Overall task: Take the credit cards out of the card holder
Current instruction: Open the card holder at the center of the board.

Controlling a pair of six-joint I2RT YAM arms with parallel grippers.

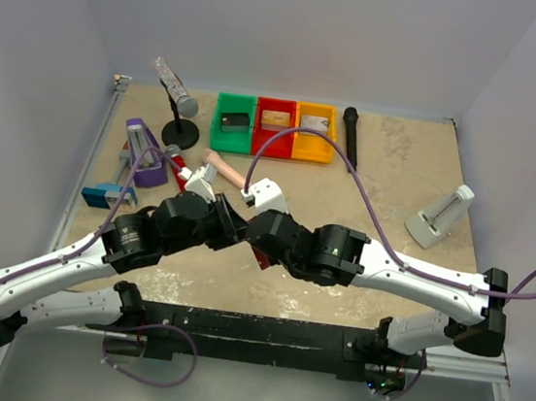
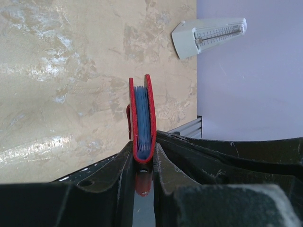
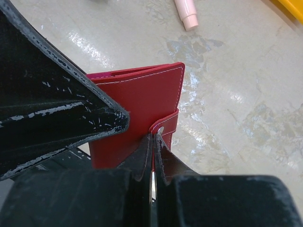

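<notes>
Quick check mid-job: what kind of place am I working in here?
Probably a lab robot test booth: plain walls box in one tabletop strewn with unrelated props: coloured bins, a metronome, a mic stand.

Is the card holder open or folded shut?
Folded shut: the card holder shows both red covers close together, blue pockets between.

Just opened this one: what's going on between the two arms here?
The left gripper clamps a dark red folding card holder by one edge, holding it on edge, with blue-grey pocket edges showing between its covers. The right gripper is shut right at the holder's small red snap tab, apparently pinching its end. The holder is folded shut, and no cards can be seen out of it.
</notes>
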